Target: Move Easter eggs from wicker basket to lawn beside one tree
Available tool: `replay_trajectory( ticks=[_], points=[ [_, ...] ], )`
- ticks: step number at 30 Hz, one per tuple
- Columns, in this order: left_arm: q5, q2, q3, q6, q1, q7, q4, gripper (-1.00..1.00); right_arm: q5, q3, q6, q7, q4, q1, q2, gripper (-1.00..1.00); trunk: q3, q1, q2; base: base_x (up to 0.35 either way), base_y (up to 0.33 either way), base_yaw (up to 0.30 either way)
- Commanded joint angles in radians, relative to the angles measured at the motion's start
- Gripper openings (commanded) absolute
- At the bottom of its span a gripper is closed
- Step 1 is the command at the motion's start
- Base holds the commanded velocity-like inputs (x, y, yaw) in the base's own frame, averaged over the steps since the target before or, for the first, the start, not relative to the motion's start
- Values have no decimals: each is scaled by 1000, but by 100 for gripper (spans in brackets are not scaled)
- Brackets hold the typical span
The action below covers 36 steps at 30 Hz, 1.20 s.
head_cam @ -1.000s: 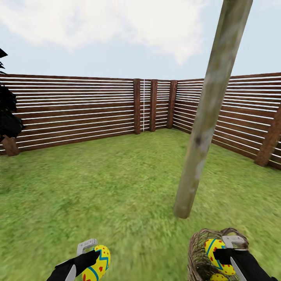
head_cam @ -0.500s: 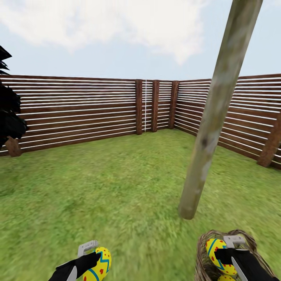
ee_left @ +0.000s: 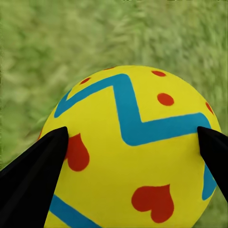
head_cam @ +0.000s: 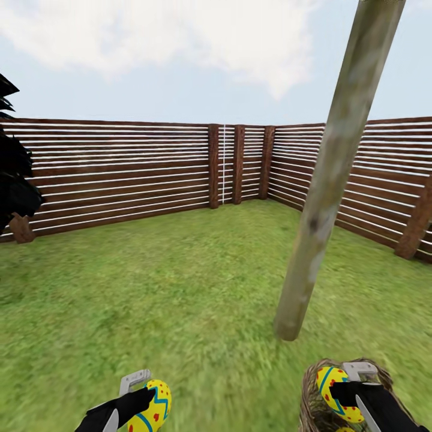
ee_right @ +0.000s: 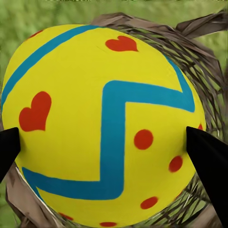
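Overhead tree, wrists (close) gripped eggs

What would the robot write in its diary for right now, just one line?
left gripper: shut on egg over lawn | right gripper: shut on second egg above wicker basket | tree trunk close ahead

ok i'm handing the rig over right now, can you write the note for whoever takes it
Left gripper: jaws shut on an Easter egg, held above the lawn.
Right gripper: jaws shut on a second egg, held just over the wicker basket.
The basket sits on the grass close to the pale tree trunk, on its near side. The third egg is in the basket, only just in view now.
Done: two eggs gripped.
Left: set both down beside this trunk, then take the third from the basket and place it there too.
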Motion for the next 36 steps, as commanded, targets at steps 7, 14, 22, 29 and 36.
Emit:
replay_trajectory(
  ticks=[7,14,22,29,36],
  points=[
    [5,-1,8,9,0,-5,-2,-100,-7,2,4,-4,-1,0,0,-100,21,-27,49,0,0,0],
    [5,-1,8,9,0,-5,-2,-100,-7,2,5,-3,-1,0,-1,-100,43,-54,98,0,0,0],
    [14,1,11,6,-1,-11,-3,-100,-7,2,5,-4,-1,0,0,-100,59,-73,133,0,25,0],
    [6,0,9,8,-1,-8,-2,-100,-6,1,5,-4,-1,0,-1,-100,59,-73,133,0,316,0],
    [5,0,8,8,-1,-8,-2,-100,-6,1,5,-4,0,0,-1,-100,59,-73,133,0,334,0]
  ],
)
